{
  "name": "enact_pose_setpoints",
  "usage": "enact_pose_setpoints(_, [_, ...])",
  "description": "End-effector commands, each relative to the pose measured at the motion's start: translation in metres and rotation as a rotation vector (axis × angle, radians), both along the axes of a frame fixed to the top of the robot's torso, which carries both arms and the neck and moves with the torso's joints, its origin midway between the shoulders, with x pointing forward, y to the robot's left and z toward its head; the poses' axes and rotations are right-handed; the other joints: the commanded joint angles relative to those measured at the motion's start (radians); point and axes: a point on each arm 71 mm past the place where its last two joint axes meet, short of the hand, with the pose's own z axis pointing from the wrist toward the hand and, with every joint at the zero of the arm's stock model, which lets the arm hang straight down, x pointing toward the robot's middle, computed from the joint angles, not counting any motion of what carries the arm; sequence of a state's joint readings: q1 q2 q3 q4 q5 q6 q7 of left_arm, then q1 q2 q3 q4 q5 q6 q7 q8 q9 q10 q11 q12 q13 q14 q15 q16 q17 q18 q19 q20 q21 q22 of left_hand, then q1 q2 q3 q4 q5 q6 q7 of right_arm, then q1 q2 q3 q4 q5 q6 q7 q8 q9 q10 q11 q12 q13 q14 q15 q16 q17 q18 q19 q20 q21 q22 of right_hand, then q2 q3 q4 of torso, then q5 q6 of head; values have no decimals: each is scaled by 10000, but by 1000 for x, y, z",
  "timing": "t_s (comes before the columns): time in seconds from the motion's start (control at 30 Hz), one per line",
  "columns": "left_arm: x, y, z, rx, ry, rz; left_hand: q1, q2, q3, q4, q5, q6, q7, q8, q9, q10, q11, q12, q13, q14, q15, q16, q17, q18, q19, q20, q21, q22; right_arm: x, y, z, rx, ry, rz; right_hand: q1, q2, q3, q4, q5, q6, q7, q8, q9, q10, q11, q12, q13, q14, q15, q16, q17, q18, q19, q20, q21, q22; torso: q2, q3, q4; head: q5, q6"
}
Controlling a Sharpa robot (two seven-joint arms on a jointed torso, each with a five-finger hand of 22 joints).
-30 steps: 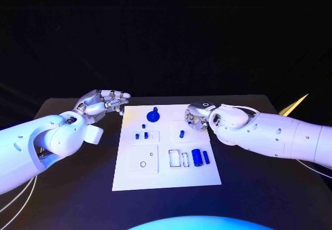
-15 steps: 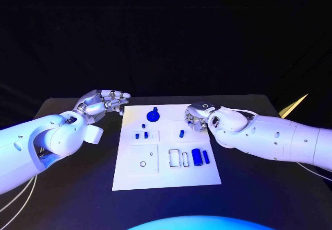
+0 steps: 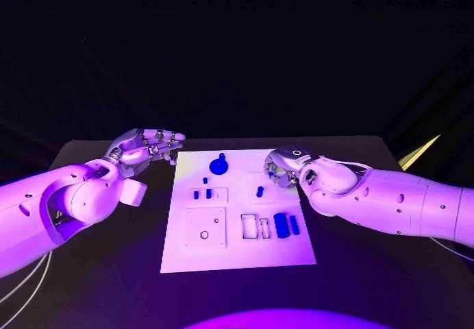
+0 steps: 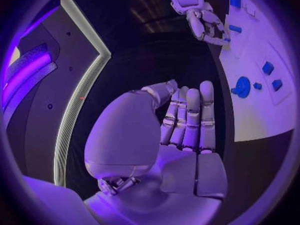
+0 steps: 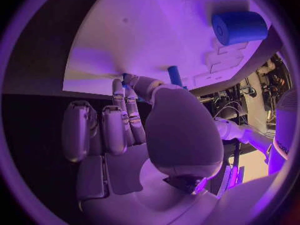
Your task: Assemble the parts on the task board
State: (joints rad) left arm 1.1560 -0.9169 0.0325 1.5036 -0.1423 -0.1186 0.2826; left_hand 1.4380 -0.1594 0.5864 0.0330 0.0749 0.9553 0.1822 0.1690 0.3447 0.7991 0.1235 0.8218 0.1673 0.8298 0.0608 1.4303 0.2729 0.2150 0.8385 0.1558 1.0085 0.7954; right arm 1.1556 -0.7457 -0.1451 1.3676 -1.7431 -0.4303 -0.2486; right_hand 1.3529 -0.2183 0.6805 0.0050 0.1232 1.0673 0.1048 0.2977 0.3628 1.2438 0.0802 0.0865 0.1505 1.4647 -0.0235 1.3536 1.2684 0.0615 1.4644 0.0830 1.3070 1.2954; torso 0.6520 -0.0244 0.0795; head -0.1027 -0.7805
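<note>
The white task board (image 3: 237, 240) lies mid-table. On it are a round blue part (image 3: 218, 165), three small blue pegs (image 3: 201, 193), a lone blue peg (image 3: 259, 192) and a blue cylinder (image 3: 281, 225) beside a blue bar (image 3: 294, 224). My right hand (image 3: 283, 166) hovers over the board's far right corner, fingers curled. In the right wrist view a small blue piece (image 5: 127, 77) shows at its thumb tip and fingertips (image 5: 132, 85), apparently pinched. My left hand (image 3: 148, 146) hangs off the board's far left corner, holding nothing, its fingers (image 4: 190, 117) side by side.
The black table (image 3: 109, 247) surrounds the board. Near the board's front are a white rectangular plate (image 3: 205, 226) and two white slots (image 3: 255, 226). The left wrist view shows the round blue part (image 4: 242, 86) and my right hand (image 4: 203, 20) beyond it.
My right forearm has sunk a little towards the table while its hand stays over the far right corner. The left hand and the parts on the board have not moved.
</note>
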Motion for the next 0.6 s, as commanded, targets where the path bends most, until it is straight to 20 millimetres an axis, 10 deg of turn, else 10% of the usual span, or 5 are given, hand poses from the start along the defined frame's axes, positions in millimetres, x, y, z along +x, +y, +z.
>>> enact_pose_setpoints(0.03, [0,0,1,-16,-15,15,-109,88,58,-100,8,-133,5,224,199,50,-40,46,135,151,-27,-131,72,-300,306,-8,-132,-143,-1,0,5,238,-216,18,-3,409,536,-250,154,127,49,206,279,473,-352,132,151,447,-79,-66,-50,-132,376,-146,232,1695,-1,-2,-7,-6,9])
enact_pose_setpoints(0.6, [2,3,0,-51,65,116,-118,86,55,-102,6,-142,8,227,211,46,-37,45,139,162,-26,-132,81,-300,312,-7,-132,-144,-25,11,35,2151,-929,594,-44,398,554,-265,150,138,53,211,293,497,-353,119,152,451,-85,-54,-35,-146,396,-146,304,1731,-8,6,-21,152,101])
